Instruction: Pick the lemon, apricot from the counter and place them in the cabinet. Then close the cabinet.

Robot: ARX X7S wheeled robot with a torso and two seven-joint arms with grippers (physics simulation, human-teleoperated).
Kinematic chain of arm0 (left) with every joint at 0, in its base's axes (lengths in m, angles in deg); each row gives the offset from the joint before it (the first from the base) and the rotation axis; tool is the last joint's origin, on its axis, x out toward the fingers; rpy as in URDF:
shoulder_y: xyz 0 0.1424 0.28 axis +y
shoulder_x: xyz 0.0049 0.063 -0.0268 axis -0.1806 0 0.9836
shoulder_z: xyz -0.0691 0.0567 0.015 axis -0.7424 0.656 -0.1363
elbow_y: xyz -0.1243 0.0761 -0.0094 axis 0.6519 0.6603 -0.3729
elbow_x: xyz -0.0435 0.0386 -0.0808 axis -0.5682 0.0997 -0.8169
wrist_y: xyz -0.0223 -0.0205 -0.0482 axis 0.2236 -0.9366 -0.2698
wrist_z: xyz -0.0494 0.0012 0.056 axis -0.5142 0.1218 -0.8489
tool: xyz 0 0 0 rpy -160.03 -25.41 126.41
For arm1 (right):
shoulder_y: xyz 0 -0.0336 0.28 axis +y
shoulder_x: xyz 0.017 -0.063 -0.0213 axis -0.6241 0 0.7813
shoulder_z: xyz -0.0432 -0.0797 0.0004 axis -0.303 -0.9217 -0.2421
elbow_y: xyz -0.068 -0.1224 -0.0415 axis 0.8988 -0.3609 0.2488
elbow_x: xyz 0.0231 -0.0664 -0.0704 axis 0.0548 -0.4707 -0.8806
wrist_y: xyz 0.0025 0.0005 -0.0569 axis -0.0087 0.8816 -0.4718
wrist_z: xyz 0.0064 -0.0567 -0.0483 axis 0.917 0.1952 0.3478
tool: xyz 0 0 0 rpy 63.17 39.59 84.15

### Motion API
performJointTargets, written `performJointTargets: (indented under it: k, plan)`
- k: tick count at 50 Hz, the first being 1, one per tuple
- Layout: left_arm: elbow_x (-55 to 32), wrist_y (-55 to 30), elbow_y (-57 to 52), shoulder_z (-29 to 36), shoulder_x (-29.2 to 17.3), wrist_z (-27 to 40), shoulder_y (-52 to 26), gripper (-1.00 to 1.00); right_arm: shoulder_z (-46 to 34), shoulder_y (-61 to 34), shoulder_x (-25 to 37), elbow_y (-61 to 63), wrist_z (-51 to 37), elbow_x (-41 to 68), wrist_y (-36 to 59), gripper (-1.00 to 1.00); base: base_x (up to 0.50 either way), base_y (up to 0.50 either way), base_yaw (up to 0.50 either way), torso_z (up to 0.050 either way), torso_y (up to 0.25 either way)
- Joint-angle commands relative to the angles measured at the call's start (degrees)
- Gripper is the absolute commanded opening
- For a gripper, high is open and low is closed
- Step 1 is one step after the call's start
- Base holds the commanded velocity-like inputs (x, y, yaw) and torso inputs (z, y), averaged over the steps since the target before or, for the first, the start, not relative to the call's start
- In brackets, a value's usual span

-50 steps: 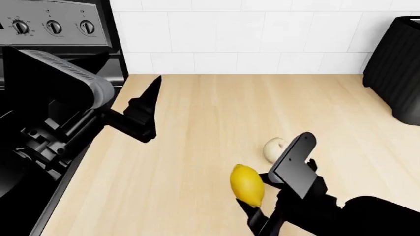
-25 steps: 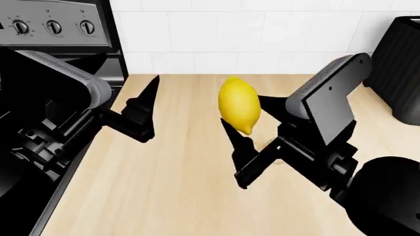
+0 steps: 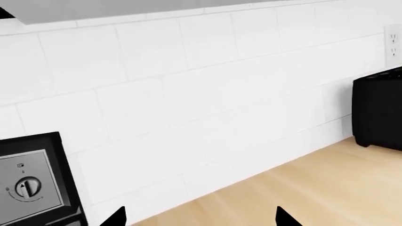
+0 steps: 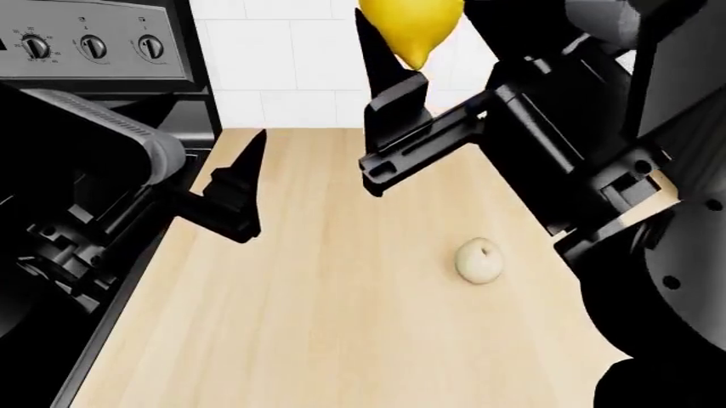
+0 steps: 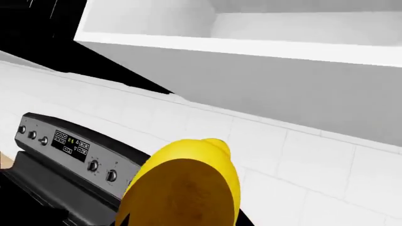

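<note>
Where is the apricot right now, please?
In the head view, the apricot lies on the counter, right of centre, beneath the raised right pincer holding the lemon.

**Around the worktop**

We see a stove control panel (image 4: 85, 47) with round knobs (image 4: 92, 48) at the far left, against a white tiled backsplash (image 4: 295, 76). We find a black toaster (image 3: 378, 110) by that wall, below a wall outlet (image 3: 394, 41).
</note>
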Motion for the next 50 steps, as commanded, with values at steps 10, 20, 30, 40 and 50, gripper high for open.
performJointTargets:
  k: [10,20,30,40,50]
  plan:
    - [0.5,2.1,0.3,-0.1,-0.5,-0.1,2.2,1.0,-4.7,-6.9,-3.1,2.4,-1.9,-10.4,-12.2,-1.0,0.0,0.0,0.0,0.0,0.0]
    - [0.4,2.5,0.5,0.3,-0.8,-0.2,2.3,1.0,-7.2,-10.5,-3.9,-5.7,-0.3,-17.8,-19.9,-1.0,0.0,0.0,0.0,0.0,0.0]
    - [0.1,2.9,0.6,0.5,-0.8,-0.2,2.1,1.0,-12.2,-14.8,-3.9,-13.8,1.6,-24.7,-25.8,-1.0,0.0,0.0,0.0,0.0,0.0]
    - [0.7,4.1,1.4,1.2,-0.9,-0.7,2.3,1.0,-17.9,-19.5,-3.7,-20.4,2.3,-30.1,-27.9,-1.0,0.0,0.0,0.0,0.0,0.0]
    - [0.9,5.1,1.6,1.4,-1.1,-0.9,2.9,1.0,-19.2,-20.9,-3.4,-21.9,0.3,-31.7,-26.0,-1.0,0.0,0.0,0.0,0.0,0.0]
